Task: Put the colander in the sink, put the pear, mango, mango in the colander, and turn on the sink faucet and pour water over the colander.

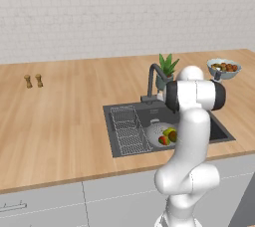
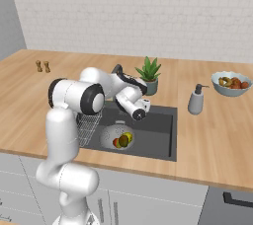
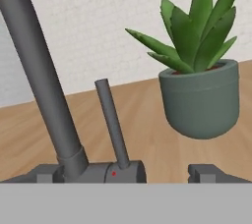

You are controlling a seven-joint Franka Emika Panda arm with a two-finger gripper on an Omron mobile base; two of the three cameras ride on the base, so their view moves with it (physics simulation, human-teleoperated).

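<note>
Gripper (image 3: 123, 174) jaws stand wide apart at the bottom edge of the hand view, holding nothing, with the sink faucet (image 3: 47, 85) base and its slim upright lever (image 3: 112, 122) between the two dark fingertips (image 3: 209, 173) and one potted plant (image 3: 202, 83) at upper right. In the right base view the white arm bends from lower left toward centre frame, its hand low over the back part of the sink (image 2: 158, 140). One colander (image 2: 111, 137) sits in the basin holding three fruits, among them the pear (image 2: 128, 135); a fruit bowl (image 2: 231, 84) and soap dispenser (image 2: 196, 99) stand at right.

Matt dark metal sink faucet (image 3: 44, 90), smooth wooden counter (image 1: 60, 121), perforated metal colander (image 2: 109, 135), matt plant pot (image 3: 202, 100).
</note>
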